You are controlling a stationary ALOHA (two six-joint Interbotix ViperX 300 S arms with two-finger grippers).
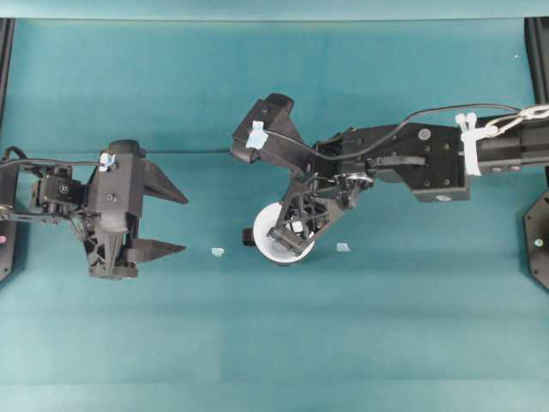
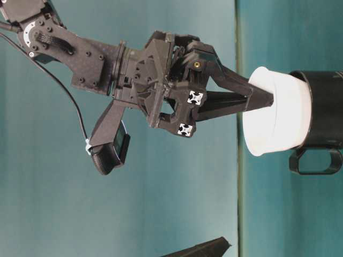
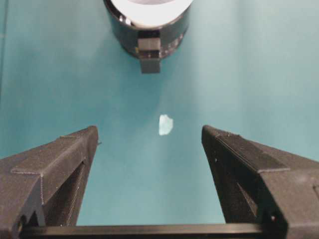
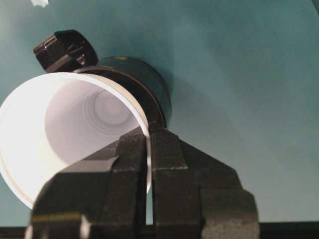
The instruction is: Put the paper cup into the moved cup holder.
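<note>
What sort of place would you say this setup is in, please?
Probably a robotics lab bench: a plain teal tabletop, two black arms with a left gripper and a right gripper, and only a paper cup in a holder.

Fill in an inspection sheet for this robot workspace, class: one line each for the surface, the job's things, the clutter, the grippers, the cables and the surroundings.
Surface: teal table, flat and bare around the work.
Job's things: white cup sits partly inside the black holder; the holder's handle faces the left gripper.
Clutter: two small pale scraps on the table.
Grippers: right gripper shut on the cup's rim; left gripper open, empty, apart from the holder.
Cables: black cable along the right arm, tied with white zip ties.
Surroundings: black frame parts at the table's sides.
</note>
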